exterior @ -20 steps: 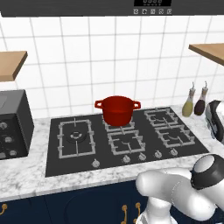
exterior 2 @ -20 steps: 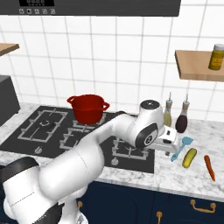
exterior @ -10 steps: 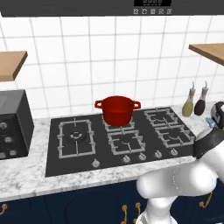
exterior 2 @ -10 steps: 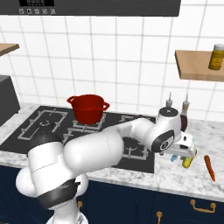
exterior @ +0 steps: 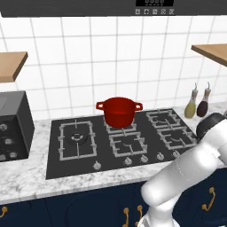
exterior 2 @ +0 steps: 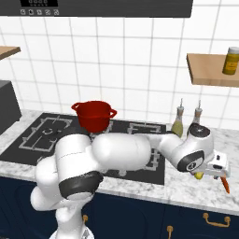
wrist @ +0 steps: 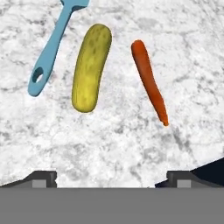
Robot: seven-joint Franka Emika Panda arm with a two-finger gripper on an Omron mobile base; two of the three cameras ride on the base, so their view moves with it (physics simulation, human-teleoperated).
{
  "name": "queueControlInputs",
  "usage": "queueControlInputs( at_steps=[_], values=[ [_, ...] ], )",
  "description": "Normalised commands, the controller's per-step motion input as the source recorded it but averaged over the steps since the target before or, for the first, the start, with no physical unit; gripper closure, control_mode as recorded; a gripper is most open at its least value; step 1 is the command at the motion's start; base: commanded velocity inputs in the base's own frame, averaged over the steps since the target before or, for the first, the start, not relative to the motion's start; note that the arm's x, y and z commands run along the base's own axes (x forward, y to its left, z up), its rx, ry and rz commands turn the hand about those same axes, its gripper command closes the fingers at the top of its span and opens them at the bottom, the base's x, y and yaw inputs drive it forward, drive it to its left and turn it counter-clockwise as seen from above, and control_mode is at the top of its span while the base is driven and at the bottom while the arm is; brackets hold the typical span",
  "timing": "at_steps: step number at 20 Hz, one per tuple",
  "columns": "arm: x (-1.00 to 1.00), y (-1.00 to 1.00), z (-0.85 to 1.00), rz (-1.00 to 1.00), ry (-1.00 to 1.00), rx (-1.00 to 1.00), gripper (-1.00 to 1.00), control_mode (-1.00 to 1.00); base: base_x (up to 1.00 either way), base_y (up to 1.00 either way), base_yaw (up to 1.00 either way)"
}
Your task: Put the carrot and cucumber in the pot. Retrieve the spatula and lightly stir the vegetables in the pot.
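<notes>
Three items lie side by side under my wide-open gripper (wrist: 111,178): spatula (wrist: 49,50), cucumber (wrist: 91,67), carrot (wrist: 149,80), all untouched on the marble counter (wrist: 113,135).

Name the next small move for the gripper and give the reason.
Probably lower the open gripper toward the carrot and centre on it: carrot, cucumber and spatula lie apart on the marble counter, none held, and the pot waits on the stove.

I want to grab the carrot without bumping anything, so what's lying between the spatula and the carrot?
In the hand view, the cucumber lies on the marble counter between the spatula and the carrot, touching neither.
</notes>
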Motion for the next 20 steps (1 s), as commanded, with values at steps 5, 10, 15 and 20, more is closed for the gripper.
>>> queueControlInputs(
  at_steps=[5,10,15,20],
  values=[
    [0.00,-0.63,-0.02,0.00,0.00,0.05,-1.00,-1.00,0.00,0.00,0.00],
    [0.01,-0.17,-0.07,0.00,0.00,0.01,-1.00,-1.00,0.00,0.00,0.00],
    [0.00,0.02,-0.41,0.01,-0.02,0.00,-1.00,-1.00,0.00,0.00,0.00],
    [0.00,0.05,-0.38,0.08,-0.17,-0.01,-1.00,-1.00,0.00,0.00,0.00]
  ],
)
